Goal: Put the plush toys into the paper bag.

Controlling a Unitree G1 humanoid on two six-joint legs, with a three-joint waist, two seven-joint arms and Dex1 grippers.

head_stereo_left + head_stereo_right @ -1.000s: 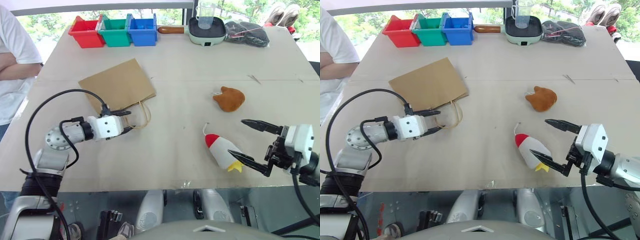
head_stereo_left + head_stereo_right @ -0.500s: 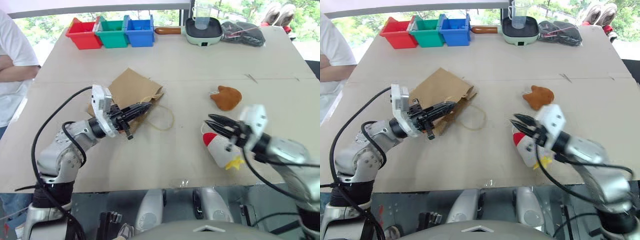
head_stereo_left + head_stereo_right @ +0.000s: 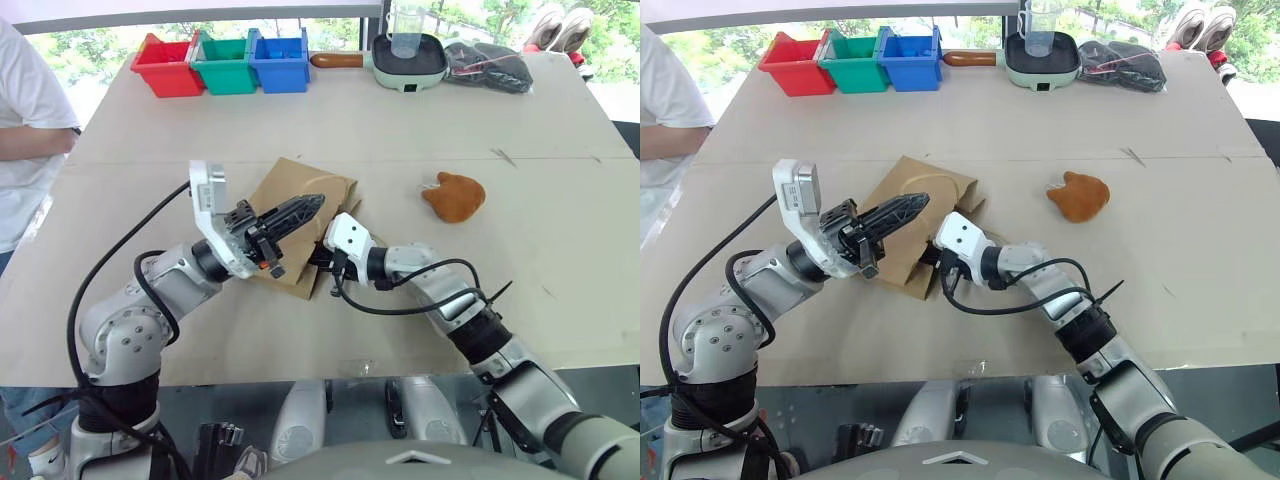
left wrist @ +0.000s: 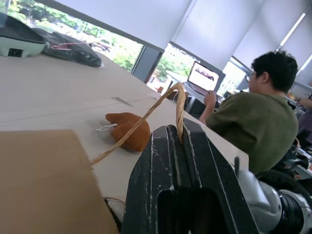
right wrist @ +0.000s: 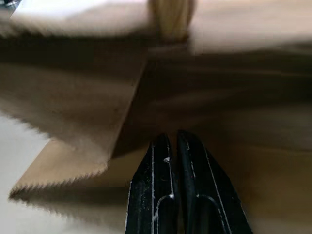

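Note:
The brown paper bag point(image 3: 298, 192) lies tilted on the table with its mouth lifted toward me. My left gripper point(image 3: 316, 205) is shut on one tan cord handle point(image 4: 163, 103) and holds it up above the bag. My right gripper point(image 3: 319, 262) reaches leftward into the bag's mouth; in the right wrist view its fingers point(image 5: 156, 161) are pressed together with nothing between them, brown paper all around. An orange-brown plush toy point(image 3: 456, 196) lies on the table to the right of the bag, apart from both grippers.
Red point(image 3: 168, 65), green point(image 3: 227, 63) and blue point(image 3: 281, 60) bins line the far edge, beside a pan with a cup point(image 3: 410, 58) and a dark bundle point(image 3: 493, 65). A person in white point(image 3: 25, 130) stands at the left edge. Another person point(image 4: 253, 122) sits beyond the table.
My left gripper shut on the handle, rolled and lifted it, raising the bag's mouth. My right gripper shut and swung left to the bag; the white rocket toy is now hidden behind my right arm.

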